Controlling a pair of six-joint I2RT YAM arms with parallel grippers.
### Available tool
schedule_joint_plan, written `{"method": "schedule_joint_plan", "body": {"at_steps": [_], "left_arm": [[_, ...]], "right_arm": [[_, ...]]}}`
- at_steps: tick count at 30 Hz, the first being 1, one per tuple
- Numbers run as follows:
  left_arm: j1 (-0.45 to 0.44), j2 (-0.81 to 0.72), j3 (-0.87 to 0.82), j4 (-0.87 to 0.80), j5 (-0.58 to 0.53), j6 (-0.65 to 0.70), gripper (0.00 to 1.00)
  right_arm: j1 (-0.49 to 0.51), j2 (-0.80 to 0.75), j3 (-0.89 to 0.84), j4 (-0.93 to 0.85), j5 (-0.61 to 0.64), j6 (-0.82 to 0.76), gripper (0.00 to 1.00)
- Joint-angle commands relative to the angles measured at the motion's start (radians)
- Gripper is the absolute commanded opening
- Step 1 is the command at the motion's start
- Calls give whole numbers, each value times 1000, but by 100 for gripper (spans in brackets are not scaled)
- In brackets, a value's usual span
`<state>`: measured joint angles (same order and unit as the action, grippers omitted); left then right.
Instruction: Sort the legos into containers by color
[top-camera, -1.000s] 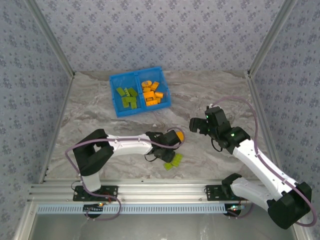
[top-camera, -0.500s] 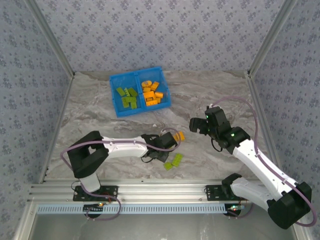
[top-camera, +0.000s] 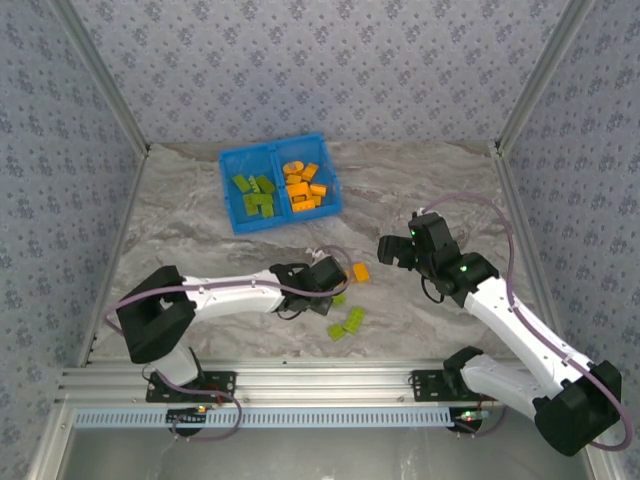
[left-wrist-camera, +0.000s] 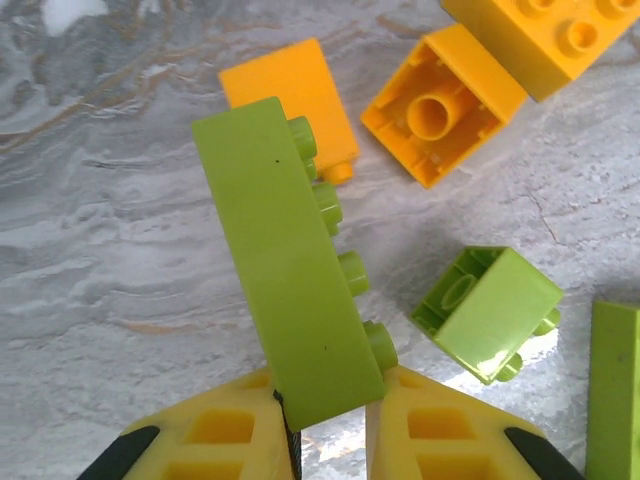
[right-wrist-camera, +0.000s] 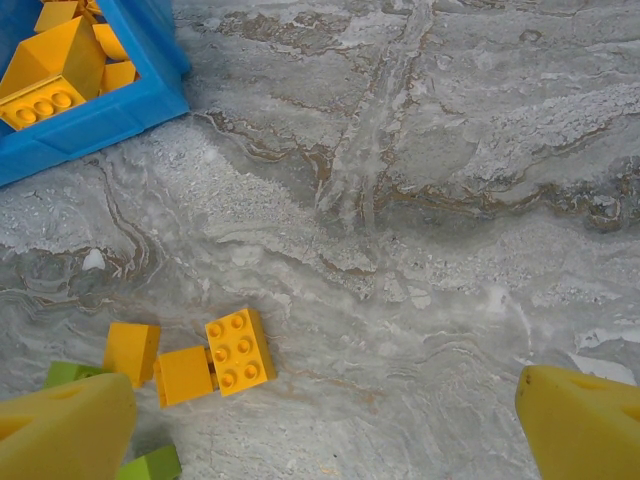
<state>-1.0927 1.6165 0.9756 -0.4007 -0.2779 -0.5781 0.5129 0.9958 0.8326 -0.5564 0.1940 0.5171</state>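
The left gripper (left-wrist-camera: 325, 425) pinches a long green brick (left-wrist-camera: 285, 260) by one end, and the blue tray (top-camera: 300, 140) lies at 11 o'clock from it. It should lift straight up, clear of the loose orange bricks (left-wrist-camera: 440, 105) at 1 o'clock. Then it should release low over the left compartment (top-camera: 240, 165), where green ones lie. The right gripper (top-camera: 392, 250) is spread wide and holds nothing.

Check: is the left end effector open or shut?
Shut on a long lime green plastic brick: both yellow fingers of the left end effector press its lower end.
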Motion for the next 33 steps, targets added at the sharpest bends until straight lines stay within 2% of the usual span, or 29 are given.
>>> {"method": "schedule_joint_plan", "body": {"at_steps": [1,5,10,16,20,23,27,33], "left_arm": [[13,-97,24,-33,-74,-13,14],[95,-184,78,-70,-93,49,12],[313,-207,206,-95,-30,193,13],[600,-40,445,-112,159,271,13],[737,145,620,-144,288,238,13],[789,285,763,-183,336,218,12],[807,405,886,-223,356,222,12],[797,261,706,-40,463,159,28]], "right_arm": [[0,-5,12,-16,-2,19,100],[0,-7,12,-8,-8,21,100],[1,-6,22,-3,-14,21,100],[4,-17,33,-28,-9,21,100],[7,-44,31,-40,1,21,100],[6,-68,30,-78,13,21,100],[6,-100,35,-111,29,18,100],[5,-129,17,-122,49,22,100]]}}
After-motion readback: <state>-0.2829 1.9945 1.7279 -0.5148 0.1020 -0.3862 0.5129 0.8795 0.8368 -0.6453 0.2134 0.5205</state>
